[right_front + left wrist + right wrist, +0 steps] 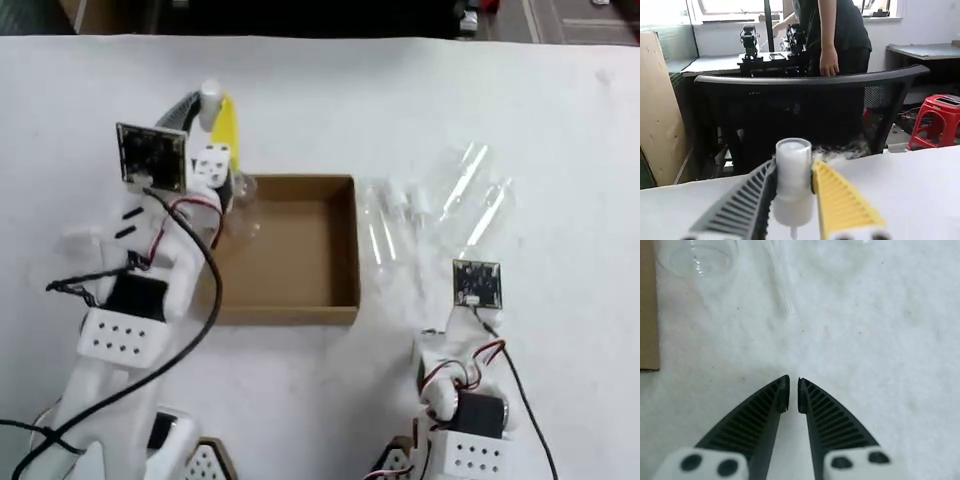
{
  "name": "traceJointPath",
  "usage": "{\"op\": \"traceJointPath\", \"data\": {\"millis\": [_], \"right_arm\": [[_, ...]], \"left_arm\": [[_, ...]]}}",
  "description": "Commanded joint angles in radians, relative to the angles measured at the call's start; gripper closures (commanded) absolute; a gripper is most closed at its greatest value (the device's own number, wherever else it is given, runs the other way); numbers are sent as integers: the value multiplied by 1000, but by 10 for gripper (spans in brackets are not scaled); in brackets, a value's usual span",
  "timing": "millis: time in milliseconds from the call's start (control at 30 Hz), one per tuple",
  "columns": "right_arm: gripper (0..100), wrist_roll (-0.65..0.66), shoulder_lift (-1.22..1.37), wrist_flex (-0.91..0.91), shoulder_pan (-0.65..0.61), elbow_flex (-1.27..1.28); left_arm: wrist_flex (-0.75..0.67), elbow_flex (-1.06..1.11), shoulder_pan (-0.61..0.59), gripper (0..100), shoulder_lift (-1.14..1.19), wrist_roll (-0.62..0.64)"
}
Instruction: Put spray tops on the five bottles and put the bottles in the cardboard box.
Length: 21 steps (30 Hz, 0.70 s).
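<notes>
Gripping a spray top point(792, 172) upright in the left gripper point(793, 167), beyond the far left corner of the cardboard box point(290, 314). Possibly hovering just beyond one clear bottle point(240, 205) at the box's left wall, though too faint to confirm. Holding the right gripper point(792, 390) empty, nearly shut, beside the other bottles point(470, 195) lying right of the box, the two rightmost slanting toward the far right corner of the table point(560, 90).

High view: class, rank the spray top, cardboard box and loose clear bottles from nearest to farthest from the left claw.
1. Spray top: gripped in the left claw itself.
2. Cardboard box: just to the claw's right, mid-table.
3. Loose clear bottles: right of the box, farthest.
</notes>
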Motion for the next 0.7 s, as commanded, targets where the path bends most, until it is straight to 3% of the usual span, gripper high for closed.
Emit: {"op": "traceJointPath", "data": {"millis": [0, 167, 667], "right_arm": [[982, -2, -5, 5, -1, 9], [982, -2, -5, 5, -1, 9], [982, -2, -5, 5, -1, 9]], "left_arm": [[-133, 63, -1, 979, -1, 12], [-250, 144, -2, 979, 1, 11], [-258, 250, -2, 956, 1, 11]]}}
